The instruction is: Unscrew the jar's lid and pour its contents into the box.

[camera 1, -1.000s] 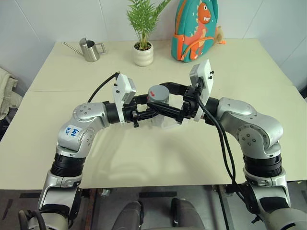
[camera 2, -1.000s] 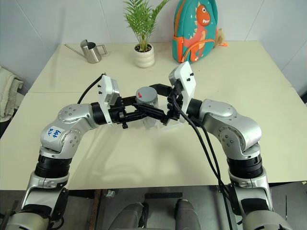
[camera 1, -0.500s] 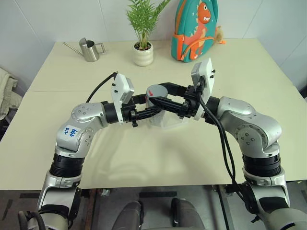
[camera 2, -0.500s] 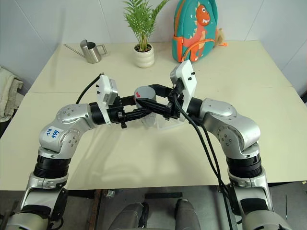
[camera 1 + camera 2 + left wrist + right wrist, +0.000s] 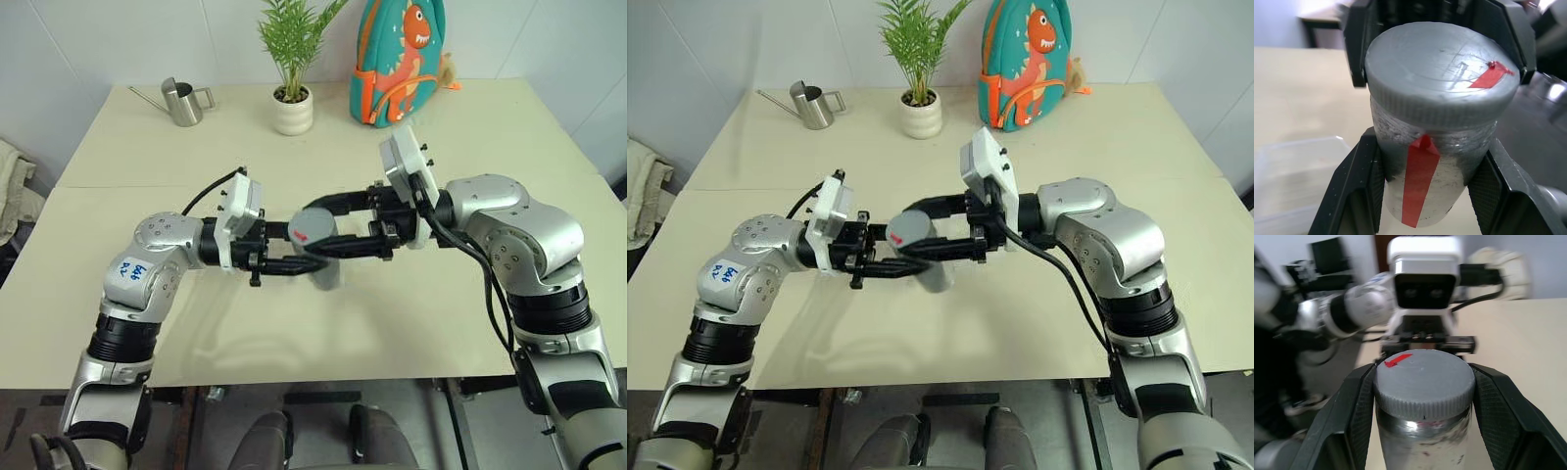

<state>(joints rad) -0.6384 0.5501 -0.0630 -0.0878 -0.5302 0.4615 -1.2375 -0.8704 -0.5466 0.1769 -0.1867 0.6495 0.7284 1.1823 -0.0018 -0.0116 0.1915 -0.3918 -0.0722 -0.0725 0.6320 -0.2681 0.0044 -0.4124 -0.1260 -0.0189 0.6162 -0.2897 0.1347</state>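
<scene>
Worktop: bare in front, so the jar is worked in the air above it.
Left claw: clamped on the jar body, bracing it.
Right claw: closed on the lid, placed to twist.
Box: on the worktop beside the jar, awaiting the pour.

Bright, even indoor light casts soft shadows on the table; the right wrist view's background is motion-blurred.

Both my grippers meet mid-table round the jar, so no passing betw. them. Box sits just beside/below jar. Watering can, plant pot, backpack line far edge; near table open.
</scene>
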